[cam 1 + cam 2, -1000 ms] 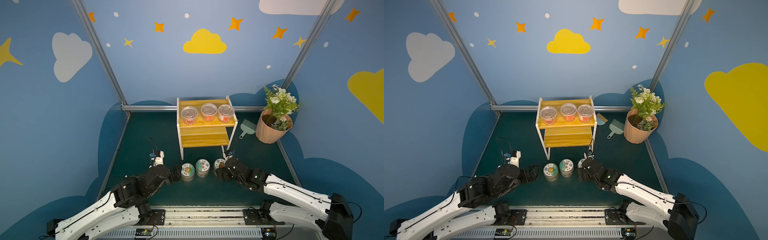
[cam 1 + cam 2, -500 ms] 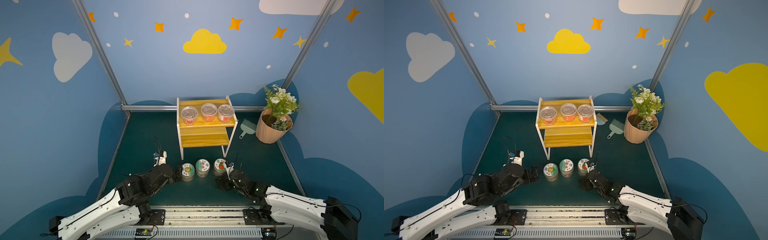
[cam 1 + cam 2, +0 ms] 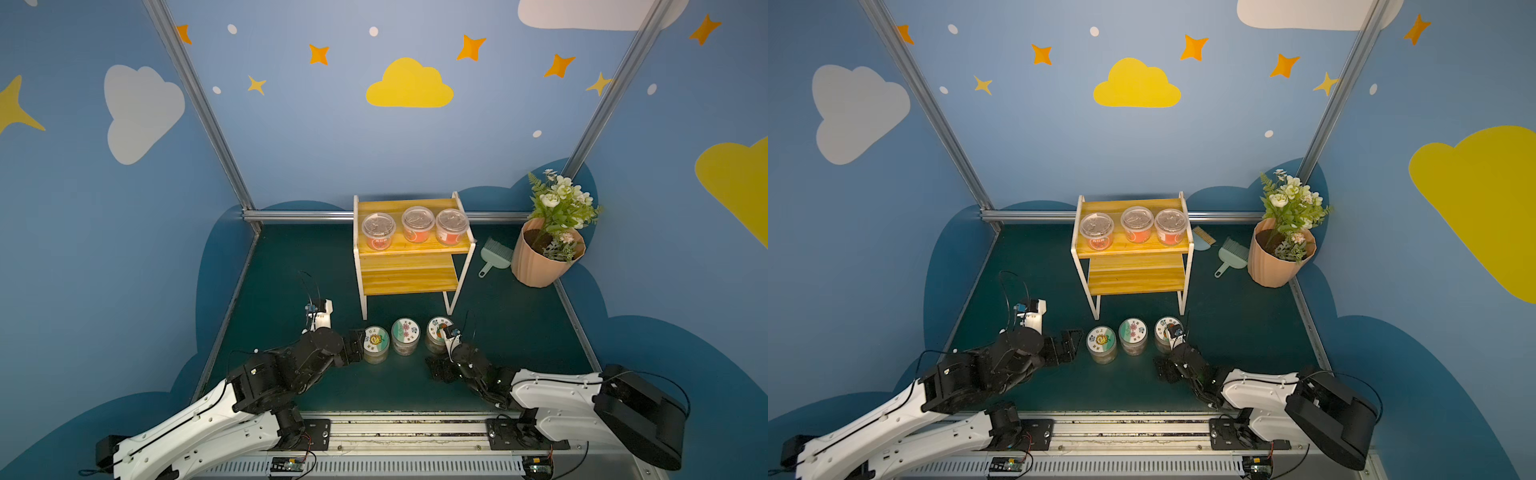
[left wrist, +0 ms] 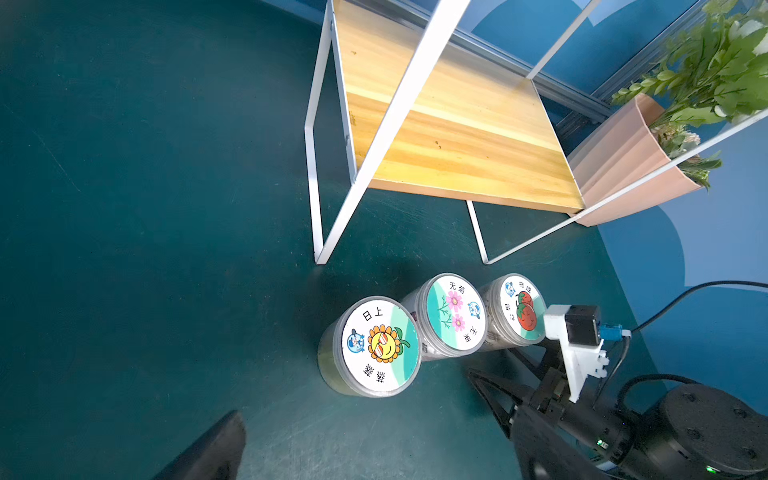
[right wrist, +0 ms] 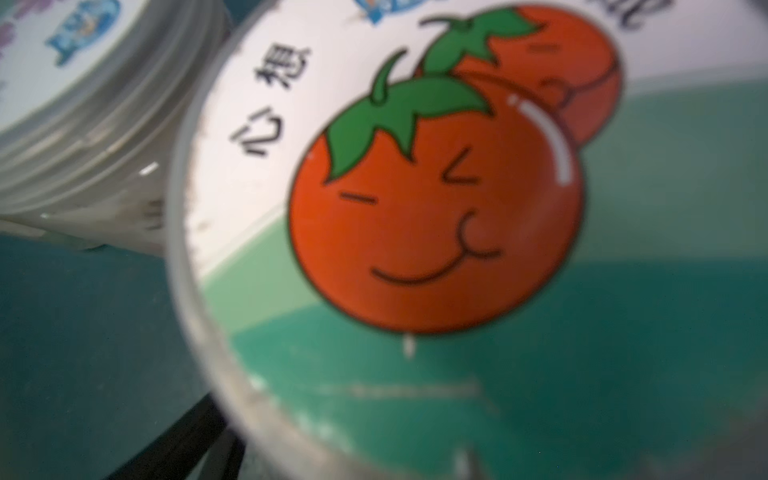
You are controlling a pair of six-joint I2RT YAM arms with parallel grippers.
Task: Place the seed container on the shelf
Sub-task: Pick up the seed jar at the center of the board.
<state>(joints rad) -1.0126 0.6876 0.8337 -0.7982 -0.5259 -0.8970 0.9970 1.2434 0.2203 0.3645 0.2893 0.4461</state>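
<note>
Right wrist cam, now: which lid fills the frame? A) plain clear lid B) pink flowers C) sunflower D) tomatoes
D: the tomato-lid seed container fills the right wrist view, close up and slightly blurred, its smiling red tomatoes plain to see.

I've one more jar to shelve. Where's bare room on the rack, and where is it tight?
On the shelf, the lower tier is bare throughout. The top tier is crowded, three cups along its front, bare strip behind. The seed jars stand packed, left gripper and right gripper at the row's ends.
</note>
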